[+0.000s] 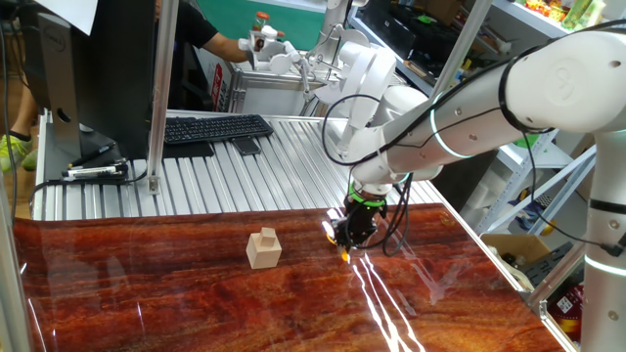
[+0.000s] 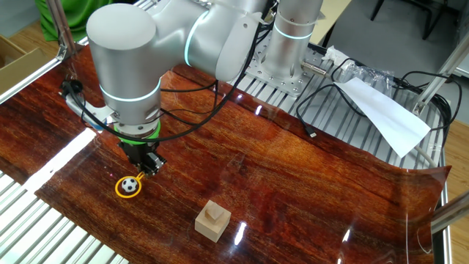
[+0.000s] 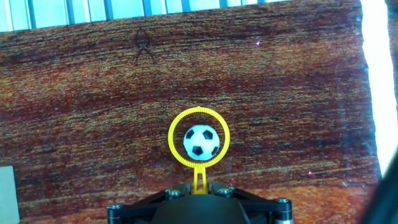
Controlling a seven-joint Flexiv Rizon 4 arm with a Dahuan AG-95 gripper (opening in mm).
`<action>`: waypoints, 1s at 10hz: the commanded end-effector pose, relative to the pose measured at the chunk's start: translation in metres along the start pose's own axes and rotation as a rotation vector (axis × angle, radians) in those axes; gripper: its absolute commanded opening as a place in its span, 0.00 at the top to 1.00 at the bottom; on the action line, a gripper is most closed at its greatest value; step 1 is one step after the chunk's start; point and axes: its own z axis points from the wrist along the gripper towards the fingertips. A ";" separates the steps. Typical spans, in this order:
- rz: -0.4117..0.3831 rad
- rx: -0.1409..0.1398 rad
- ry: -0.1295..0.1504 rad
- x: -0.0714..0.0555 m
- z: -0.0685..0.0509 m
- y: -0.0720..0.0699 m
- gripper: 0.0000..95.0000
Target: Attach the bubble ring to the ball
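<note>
The tool (image 2: 149, 164) hangs low over the dark red wood-grain tabletop (image 2: 308, 183), its fingers narrowed onto the short straight stem of the bubble ring (image 3: 199, 137). In the hand view the stem runs down at 6 o'clock from the loop into the gap between the black finger bases, so the tool is holding the ring by that stem. The yellow loop lies around the ball (image 3: 201, 142), a small black-and-white football-patterned sphere that sits inside the circle, slightly toward the 3 o'clock side, with a thin crescent of tabletop visible on its 9 o'clock side. Whether the loop rests flat on the wood or floats just above it cannot be told.

In the other fixed view the ring and ball lie at about 7 o'clock from the tool, just beside it. A pale wooden block (image 2: 212, 221) with a smaller cube on top stands well apart from them, at roughly 4 o'clock from the ball. In one fixed view a keyboard (image 1: 217, 128) sits on the ribbed metal surface beyond the tabletop.
</note>
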 end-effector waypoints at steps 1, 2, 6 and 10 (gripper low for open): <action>0.000 0.003 0.000 0.000 0.001 0.000 1.00; 0.000 0.003 0.001 0.000 0.002 0.000 1.00; 0.002 0.013 0.010 -0.001 0.007 0.001 1.00; 0.001 0.013 0.016 -0.002 0.012 0.002 1.00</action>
